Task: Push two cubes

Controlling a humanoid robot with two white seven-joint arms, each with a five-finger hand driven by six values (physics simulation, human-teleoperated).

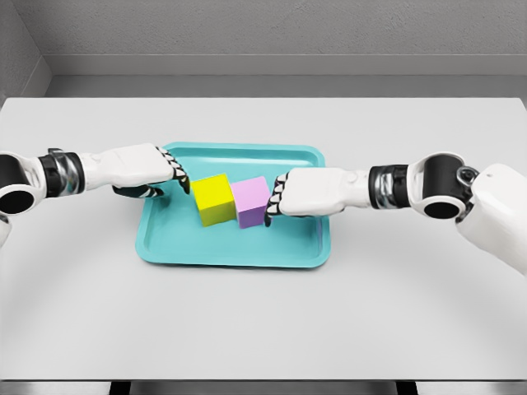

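Teal tray (177, 251) lies mid-table on the white table (263, 329), holding a yellow cube (214, 198) and a purple cube (250, 202) that touch side by side. From the left, the left hand (148, 171) has curled fingers against the yellow cube's left face, grasping nothing. From the right, the right hand (305, 192) has its bent fingertips against the purple cube's right face, likewise holding nothing.

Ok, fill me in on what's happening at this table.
A two-armed white robot is pressing two cubes together on a teal plastic tray. Its left hand sits at the yellow cube, its right hand against the purple cube. The cubes touch side by side, mid-tray, on the white table.
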